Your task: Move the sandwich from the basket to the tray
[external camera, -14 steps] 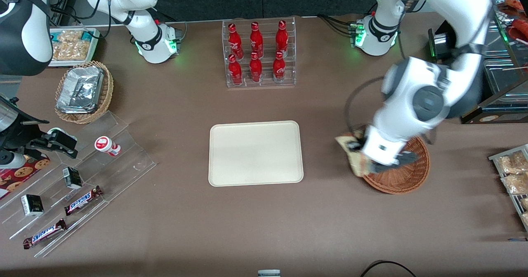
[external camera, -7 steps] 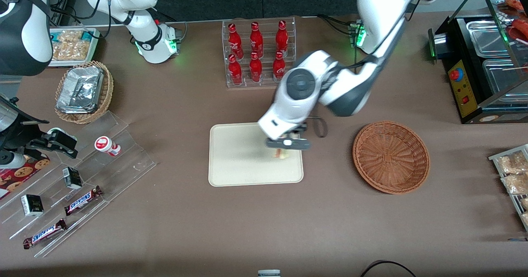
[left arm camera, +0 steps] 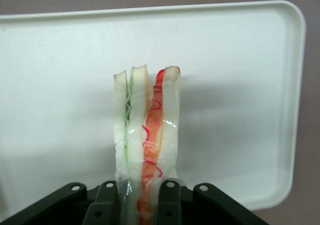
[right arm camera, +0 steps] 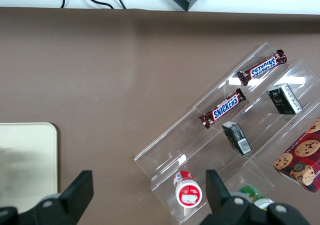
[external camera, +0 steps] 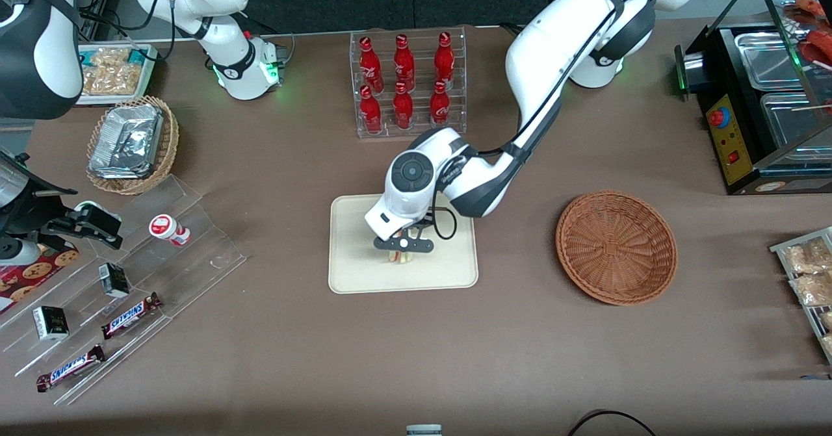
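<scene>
My left gripper (external camera: 402, 245) hangs low over the middle of the cream tray (external camera: 364, 273), shut on the sandwich (external camera: 401, 257). In the left wrist view the sandwich (left arm camera: 146, 135) stands on edge between the two black fingers (left arm camera: 170, 202), its white bread, green and red-orange filling showing through clear wrap, with the tray (left arm camera: 240, 110) just under it. Whether its tip touches the tray I cannot tell. The reddish-brown wicker basket (external camera: 616, 247) sits empty on the table toward the working arm's end, apart from the tray.
A clear rack of red bottles (external camera: 408, 85) stands farther from the front camera than the tray. A stepped acrylic display (external camera: 123, 293) with snack bars, a tan foil-pack basket (external camera: 132, 143) lie toward the parked arm's end. Bagged snacks (external camera: 806, 273) and a black appliance (external camera: 754, 98) flank the basket.
My gripper lifted the sandwich out of the basket, carried it across to the tray, then moved on to the tray's middle and lower. The basket now holds nothing.
</scene>
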